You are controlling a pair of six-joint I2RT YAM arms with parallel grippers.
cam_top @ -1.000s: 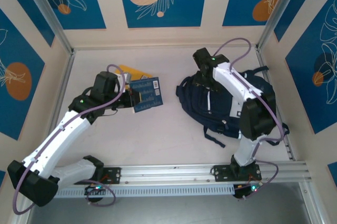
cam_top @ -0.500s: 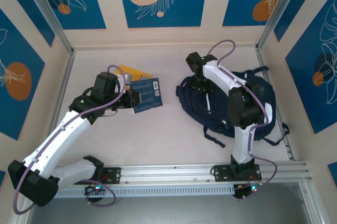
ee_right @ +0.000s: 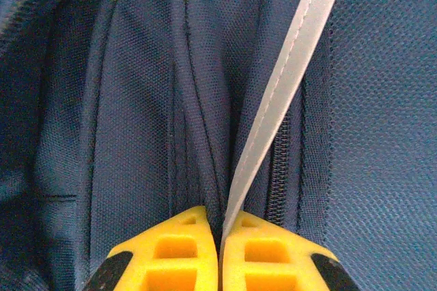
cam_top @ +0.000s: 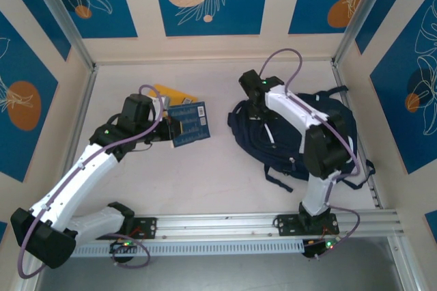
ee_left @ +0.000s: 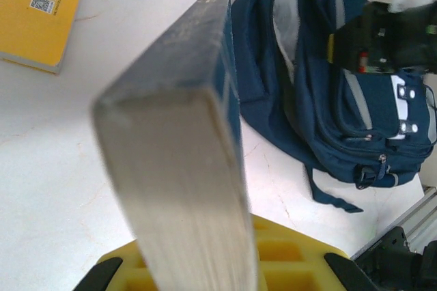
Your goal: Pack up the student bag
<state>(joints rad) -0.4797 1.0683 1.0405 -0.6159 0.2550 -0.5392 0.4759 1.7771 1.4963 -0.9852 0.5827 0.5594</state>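
Two arms at work | we log left gripper (cam_top: pixel 169 127) clamped on blue book (cam_top: pixel 191 122), left of centre, yellow book (cam_top: pixel 172 93) just beyond it | right gripper (ee_right: pixel 220 226) pinched together on student bag (cam_top: pixel 287 137) fabric beside white stripe (ee_right: pixel 287 79) | bag lies on table (cam_top: pixel 205 175), right side

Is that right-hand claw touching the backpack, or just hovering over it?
Touching. The right wrist view shows the right gripper shut on a fold of the student bag, the white stripe pinched between its fingers.
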